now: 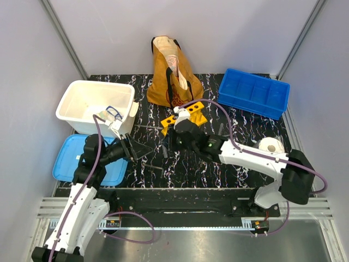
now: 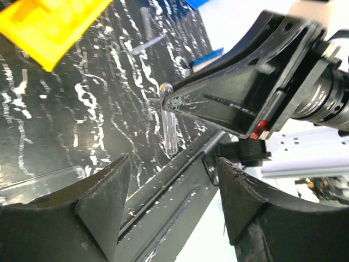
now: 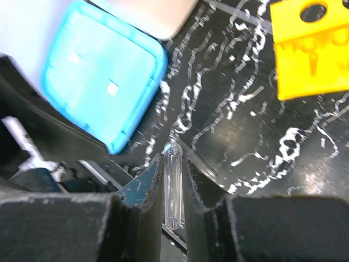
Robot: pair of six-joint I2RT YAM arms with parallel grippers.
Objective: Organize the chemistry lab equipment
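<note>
Between the fingers of the right claw (image 3: 173, 164) sits a clear tube (image 3: 173, 191), pinched along its length with the rounded end poking past the fingertips. This claw hangs well above the desk (image 1: 218, 164), just in front of the rack (image 1: 185, 117), toward the arm bases. The tube is lifted clear of the desk.

Further from the rack on the same side, close to the right claw, the left claw (image 2: 173, 164) stands spread and holds nothing. A few loose tubes lie on the desk around the rack. A tote (image 1: 169, 71) stands behind the rack, a white bin (image 1: 71, 103) and a blue lid (image 1: 65, 161) lie well off to its left, and a blue tray (image 1: 253, 93) lies to its right.

The likely next step is turning the tube upright and dropping it into a rack hole, and that is where trouble could start. The tube is smooth and narrow, so a light pinch may let it slide or swivel as the wrist rotates. A harder squeeze could crack it. The rack looks light, so a tube that later catches a hole's rim could shove or tip it. With the two claws so near each other, the handover could also knock them together.
</note>
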